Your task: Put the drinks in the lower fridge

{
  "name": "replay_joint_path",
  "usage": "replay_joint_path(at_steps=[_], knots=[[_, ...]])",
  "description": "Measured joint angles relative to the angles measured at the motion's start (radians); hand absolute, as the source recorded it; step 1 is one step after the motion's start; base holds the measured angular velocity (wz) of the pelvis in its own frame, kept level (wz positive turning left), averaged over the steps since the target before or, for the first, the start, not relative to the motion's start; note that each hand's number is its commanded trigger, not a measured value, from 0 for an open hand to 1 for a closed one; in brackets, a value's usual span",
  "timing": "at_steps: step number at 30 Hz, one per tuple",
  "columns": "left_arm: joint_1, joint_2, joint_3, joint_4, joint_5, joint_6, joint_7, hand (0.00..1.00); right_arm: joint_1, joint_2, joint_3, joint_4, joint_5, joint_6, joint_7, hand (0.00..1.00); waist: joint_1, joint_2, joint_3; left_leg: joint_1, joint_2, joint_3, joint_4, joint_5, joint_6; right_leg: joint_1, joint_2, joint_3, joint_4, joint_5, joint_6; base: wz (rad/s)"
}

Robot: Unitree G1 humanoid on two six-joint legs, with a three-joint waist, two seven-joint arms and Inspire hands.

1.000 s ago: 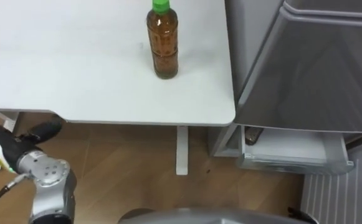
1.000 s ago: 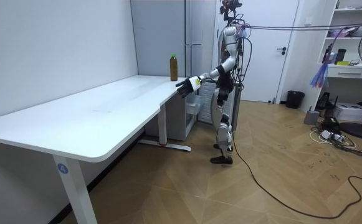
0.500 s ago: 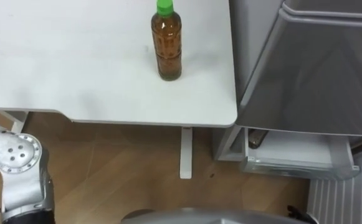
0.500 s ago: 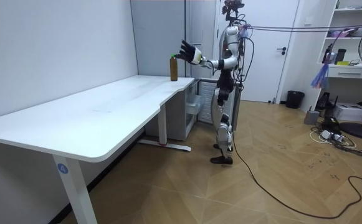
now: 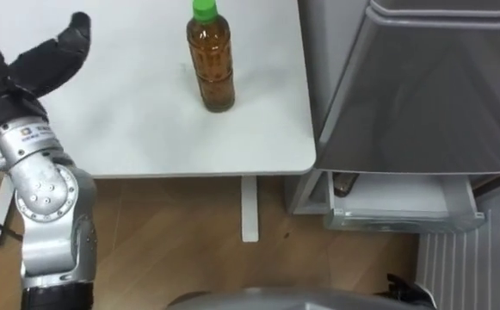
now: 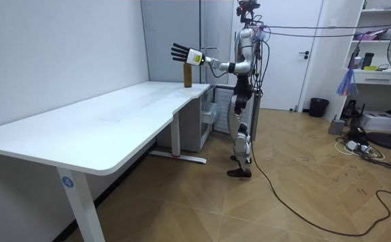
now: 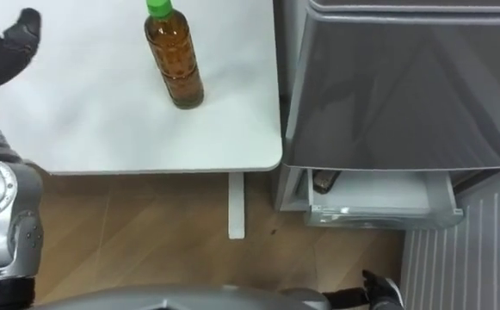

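Stands at the far end of a white table [image 5: 129,129], close beside a grey fridge [image 5: 422,86], with the wooden floor [image 5: 172,232] underfoot. Holds the left hand [image 5: 21,65] up above the tabletop, fingers straight and spread, gripping nothing and touching nothing. In the room view, carries that hand at about the height of the bottle's cap, hiding it from sight. Faces a bottle [image 5: 211,60] of brown drink with a green cap, upright on the table near the corner next to the fridge. Leaves a clear stretch of bare tabletop between hand and bottle, with the bottle to the hand's right in the eye views. Looks down also on a pale drawer [image 5: 396,207] standing out at the foot of the fridge, below its grey front and low over the floor.
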Motion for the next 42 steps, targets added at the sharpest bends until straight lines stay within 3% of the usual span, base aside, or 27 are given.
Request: replay_joint_path(at_steps=[4, 6, 11, 15, 25, 30, 35, 42], knots=[[-0.006, 0.001, -0.038, 0.000, 0.002, 0.010, -0.100, 0.00, -0.001, -0.003, -0.001, -0.001, 0.003, -0.001, 0.012, 0.00, -0.004, 0.005, 0.0006, 0.000, 0.000, -0.002, -0.001, 0.000, 0.000, -0.001, 0.000, -0.001, 0.000, 0.000, 0.000, 0.00], [-0.006, 0.003, -0.063, 0.000, 0.002, 0.035, -0.156, 0.00, -0.004, -0.006, -0.001, 0.000, 0.002, -0.001, 0.014, 0.00, -0.010, 0.009, 0.0014, -0.001, 0.000, -0.002, -0.001, 0.000, 0.000, -0.002, 0.000, -0.001, 0.000, 0.000, 0.000, 0.00], [-0.006, 0.004, -0.069, 0.000, 0.002, 0.068, -0.242, 0.00, -0.005, -0.011, -0.001, 0.002, 0.002, 0.000, 0.015, 0.00, -0.023, 0.019, -0.0010, 0.002, 0.001, -0.002, -0.001, 0.000, 0.000, -0.004, 0.000, -0.001, 0.008, 0.000, 0.000, 0.00], [-0.007, 0.011, -0.069, 0.000, 0.001, 0.073, -0.292, 0.00, -0.010, -0.011, -0.002, 0.006, 0.000, 0.001, 0.014, 0.00, -0.029, 0.019, -0.0014, 0.000, 0.001, 0.000, 0.000, 0.000, 0.000, -0.005, 0.000, 0.001, 0.008, 0.000, 0.000, 0.00], [-0.007, 0.015, -0.069, 0.000, -0.004, 0.119, -0.368, 0.00, -0.012, -0.010, 0.000, 0.006, -0.001, 0.002, 0.001, 0.00, -0.038, 0.020, -0.0050, -0.012, 0.002, 0.002, 0.010, 0.000, 0.000, -0.015, 0.000, 0.001, 0.012, 0.001, -0.002, 0.00], [-0.015, 0.019, -0.069, 0.029, -0.087, 0.153, -0.385, 0.00, -0.012, -0.008, 0.001, 0.004, -0.001, 0.022, -0.005, 0.00, -0.052, 0.016, 0.0006, -0.010, 0.003, 0.002, 0.011, 0.000, 0.000, -0.015, 0.000, 0.006, 0.015, 0.001, -0.002, -0.01], [-0.032, 0.020, -0.068, 0.042, -0.097, 0.169, -0.385, 0.00, -0.005, -0.007, 0.001, 0.003, -0.004, 0.045, -0.006, 0.00, -0.052, 0.006, 0.0082, -0.011, 0.004, 0.006, 0.009, 0.000, 0.000, -0.018, 0.000, 0.016, 0.016, 0.001, -0.002, -0.02], [-0.041, 0.020, -0.068, 0.067, -0.137, 0.180, -0.384, 0.00, 0.009, -0.007, 0.001, 0.000, -0.017, 0.067, -0.019, 0.00, -0.051, 0.008, 0.0070, -0.014, 0.003, 0.008, 0.006, 0.000, 0.000, -0.031, 0.001, 0.019, 0.022, 0.001, -0.002, -0.02]])
